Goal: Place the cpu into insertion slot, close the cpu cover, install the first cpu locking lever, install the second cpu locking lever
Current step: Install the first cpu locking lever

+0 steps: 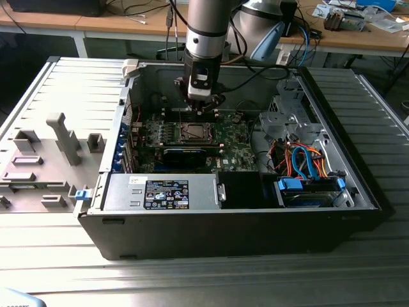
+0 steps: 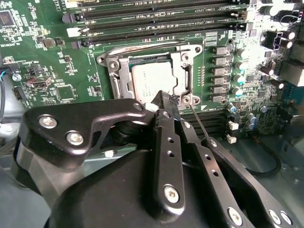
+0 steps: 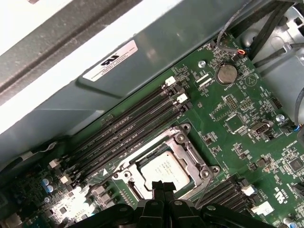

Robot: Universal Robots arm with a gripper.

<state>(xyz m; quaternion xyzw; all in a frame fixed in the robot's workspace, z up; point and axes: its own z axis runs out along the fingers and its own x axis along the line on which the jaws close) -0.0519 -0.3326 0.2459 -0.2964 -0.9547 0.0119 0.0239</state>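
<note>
The cpu sits in the insertion slot on the green board, and the cpu cover lies flat around it with the pale face showing through its window. The gripper hangs over the slot's edge, fingers pressed together, tips beside a thin lever rod; whether they pinch it I cannot tell. Long black memory slots run close along one side, with the grey case wall beyond.
</note>
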